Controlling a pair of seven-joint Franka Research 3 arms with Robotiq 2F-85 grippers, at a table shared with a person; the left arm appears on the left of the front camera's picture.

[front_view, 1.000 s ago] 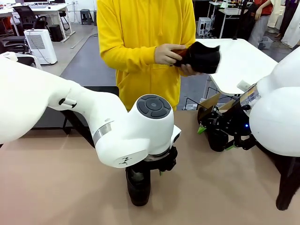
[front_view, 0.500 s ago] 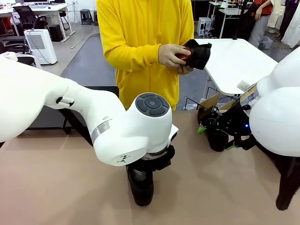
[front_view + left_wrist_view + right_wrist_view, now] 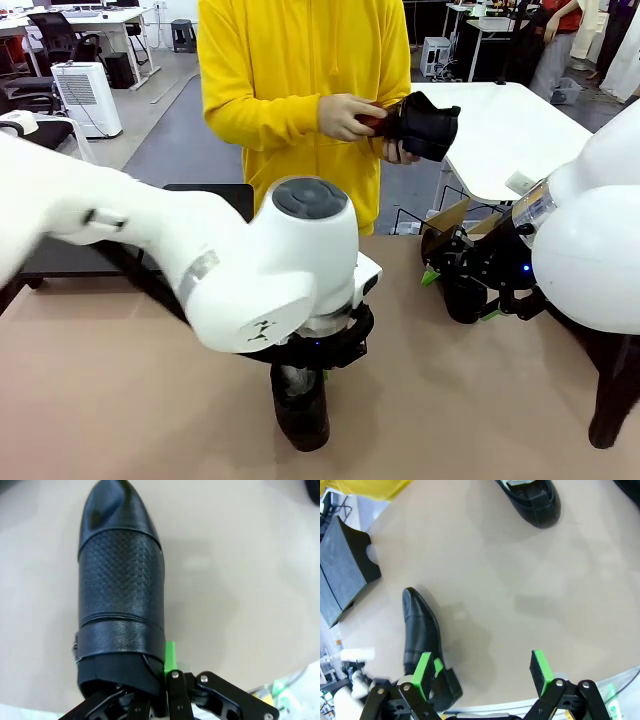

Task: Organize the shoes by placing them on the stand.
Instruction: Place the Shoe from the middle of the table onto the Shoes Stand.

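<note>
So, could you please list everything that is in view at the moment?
shoes: three, glossy black; one in the left gripper at mid-table, one in the person's hands, one lying on the table.
stand: one, black, near the table's far side.
table: one, tan, between robot and person.
person: one, yellow top, far side; hands on a shoe.
left gripper: black, green pads, shut on the shoe's heel end.
right gripper: black, green pads, open above the table, nothing between its fingers.
</note>
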